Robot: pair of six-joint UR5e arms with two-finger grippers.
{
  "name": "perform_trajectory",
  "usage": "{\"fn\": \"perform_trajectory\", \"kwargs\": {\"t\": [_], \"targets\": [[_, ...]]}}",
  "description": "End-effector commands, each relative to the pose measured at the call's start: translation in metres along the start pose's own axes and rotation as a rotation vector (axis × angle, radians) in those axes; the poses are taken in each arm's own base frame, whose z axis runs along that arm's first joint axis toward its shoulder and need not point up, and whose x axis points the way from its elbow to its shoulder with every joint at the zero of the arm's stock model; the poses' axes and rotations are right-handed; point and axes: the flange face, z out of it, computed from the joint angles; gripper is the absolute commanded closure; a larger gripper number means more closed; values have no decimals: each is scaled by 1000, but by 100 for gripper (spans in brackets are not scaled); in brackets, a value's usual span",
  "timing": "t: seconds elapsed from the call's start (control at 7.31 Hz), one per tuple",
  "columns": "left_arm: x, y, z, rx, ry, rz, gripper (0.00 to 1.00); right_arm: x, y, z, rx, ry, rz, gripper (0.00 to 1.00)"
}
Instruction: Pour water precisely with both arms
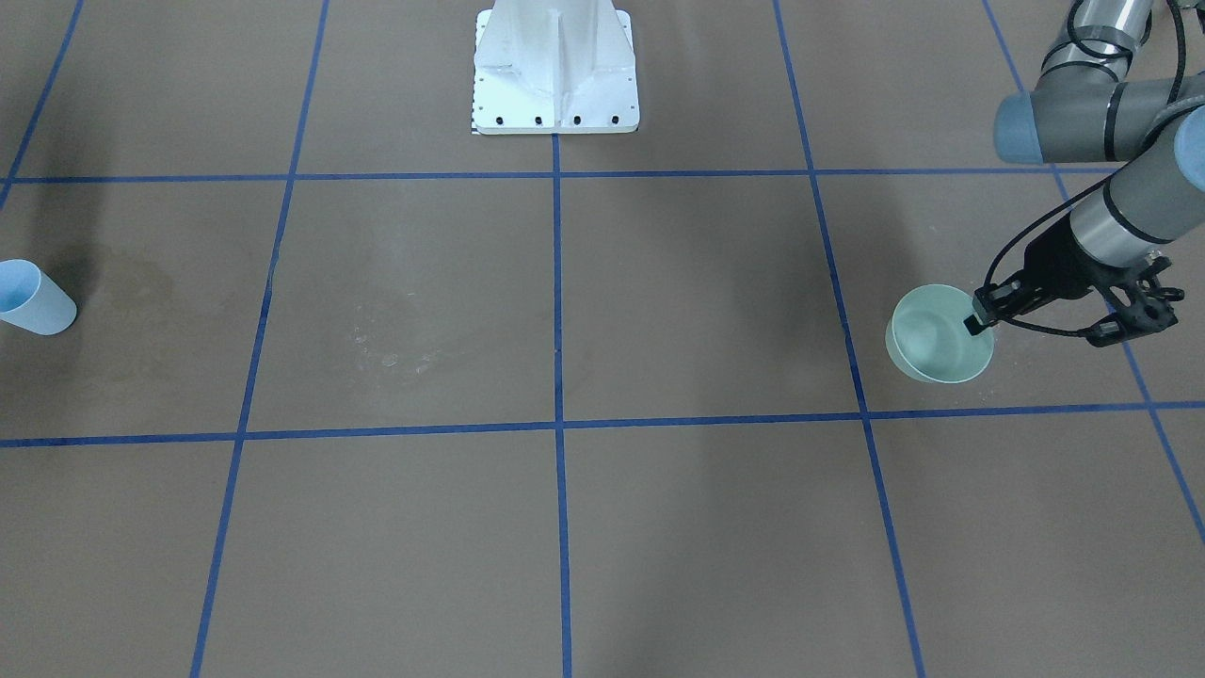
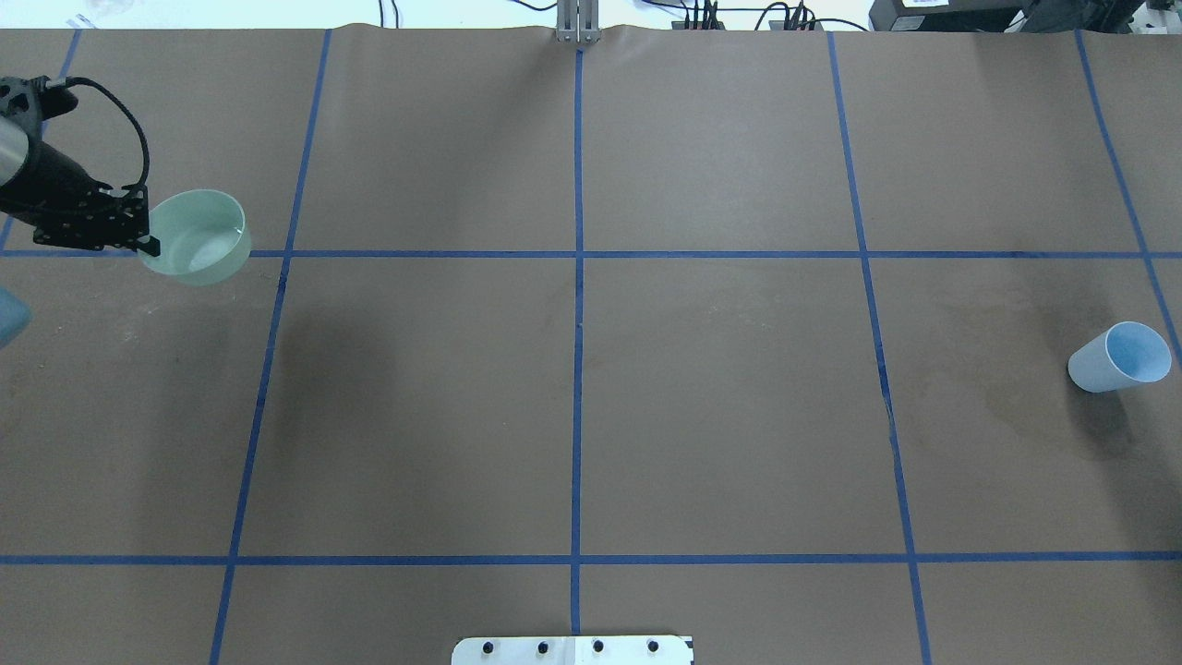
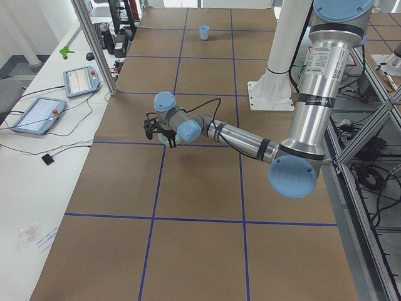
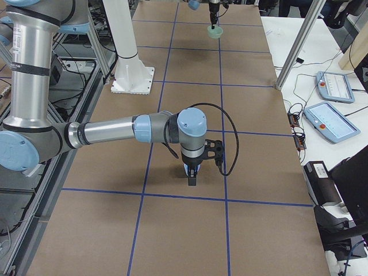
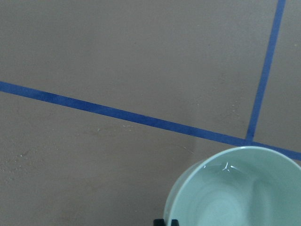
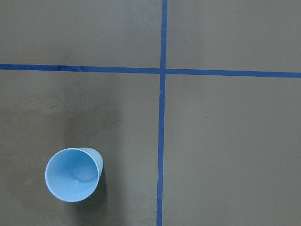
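Water [image 5: 225, 167] glints thinly inside green bowl [image 1: 937, 341], whose rim left gripper [image 1: 974, 323] is pinching at table's left end; right gripper [image 4: 191, 179] hangs near blue cup [image 2: 1117, 357], fingers spread wide open.

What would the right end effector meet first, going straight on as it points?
Probably the brown paper table cover near a blue tape line; the right end effector points down, the light-blue plastic cup seemingly aside.
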Motion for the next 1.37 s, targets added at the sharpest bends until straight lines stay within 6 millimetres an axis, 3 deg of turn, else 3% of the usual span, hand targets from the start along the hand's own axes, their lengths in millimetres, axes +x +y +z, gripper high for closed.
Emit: {"fn": "perform_trajectory", "kwargs": {"t": [0.0, 0.14, 0.27, 0.41, 0.68, 0.96, 1.09, 1.23], "targets": [[128, -3, -35, 10, 9, -95, 100, -5, -2, -4, 10, -13, -18, 1], [203, 28, -27, -10, 15, -153, 100, -10, -2, -9, 19, -11, -19, 1], [267, 72, -5, -15, 9, -167, 100, -8, -1, -7, 15, -16, -14, 1], [307, 112, 18, -10, 5, -181, 100, -8, 0, -6, 14, -15, -13, 1], [354, 176, 64, 9, -16, -189, 100, -8, -5, -7, 17, -8, -16, 1], [371, 196, 118, 49, -29, -180, 100, -12, -4, -10, 22, -18, -22, 1], [370, 195, 144, 54, -24, -196, 100, -12, -9, -10, 22, -24, -20, 1], [370, 199, 157, 46, -18, -203, 100, -14, -12, -12, 25, -33, -24, 1]]}}
